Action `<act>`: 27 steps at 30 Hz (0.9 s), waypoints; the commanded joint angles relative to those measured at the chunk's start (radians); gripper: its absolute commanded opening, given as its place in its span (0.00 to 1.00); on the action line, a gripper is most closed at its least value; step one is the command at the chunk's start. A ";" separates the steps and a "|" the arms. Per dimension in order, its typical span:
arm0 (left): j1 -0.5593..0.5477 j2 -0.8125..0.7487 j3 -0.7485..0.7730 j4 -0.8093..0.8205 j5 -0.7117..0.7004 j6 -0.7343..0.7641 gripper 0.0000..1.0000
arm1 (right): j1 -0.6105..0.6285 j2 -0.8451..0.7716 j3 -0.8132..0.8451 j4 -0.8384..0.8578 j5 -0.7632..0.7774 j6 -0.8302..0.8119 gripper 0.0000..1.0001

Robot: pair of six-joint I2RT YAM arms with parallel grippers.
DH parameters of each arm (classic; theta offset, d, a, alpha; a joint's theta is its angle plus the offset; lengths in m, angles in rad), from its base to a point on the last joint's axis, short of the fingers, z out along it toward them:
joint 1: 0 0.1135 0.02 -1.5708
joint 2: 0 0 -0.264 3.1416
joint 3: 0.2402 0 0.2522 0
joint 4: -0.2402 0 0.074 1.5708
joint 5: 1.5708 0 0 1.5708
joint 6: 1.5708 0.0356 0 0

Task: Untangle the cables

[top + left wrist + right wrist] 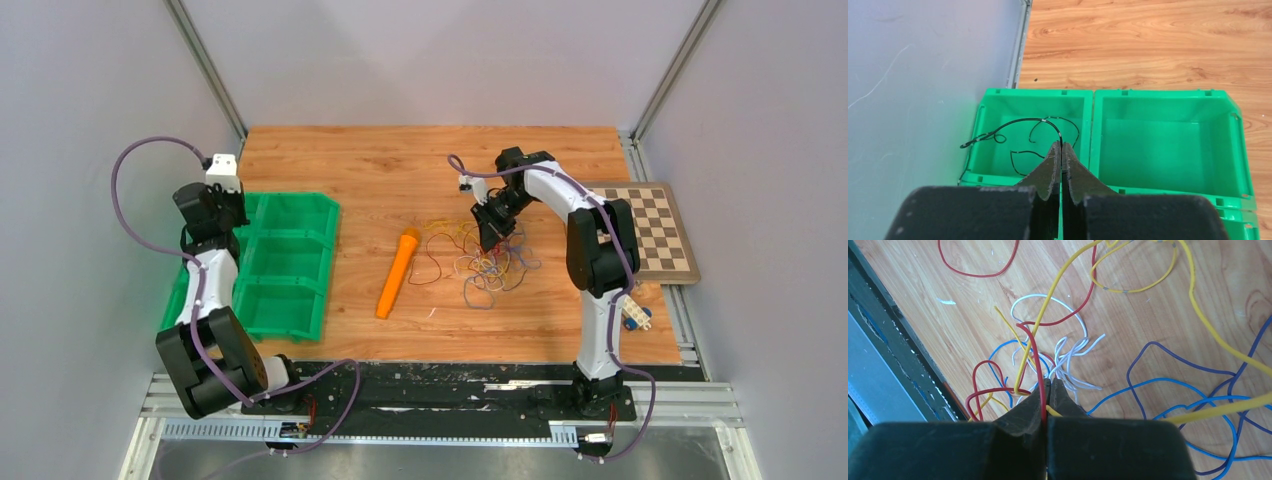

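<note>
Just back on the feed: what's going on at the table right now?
The right gripper is shut on a thin red wire in the tangle of thin coloured cables on the wooden table. The left gripper is shut on a thin black wire over a compartment of the green plastic bin tray. The cables on the table are not yet separated.

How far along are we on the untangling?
Done: some black cables are clear of the tangle, in or over the green bin. In hand: the left gripper pinches one; the right gripper is shut on a red cable in the tangle. Left: the rest, yellow, blue, white and purple, lies crossed on the table.
</note>
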 commanded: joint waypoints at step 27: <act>0.019 0.157 0.404 -0.368 0.041 -0.073 0.97 | -0.018 -0.043 0.044 -0.007 -0.058 -0.069 0.00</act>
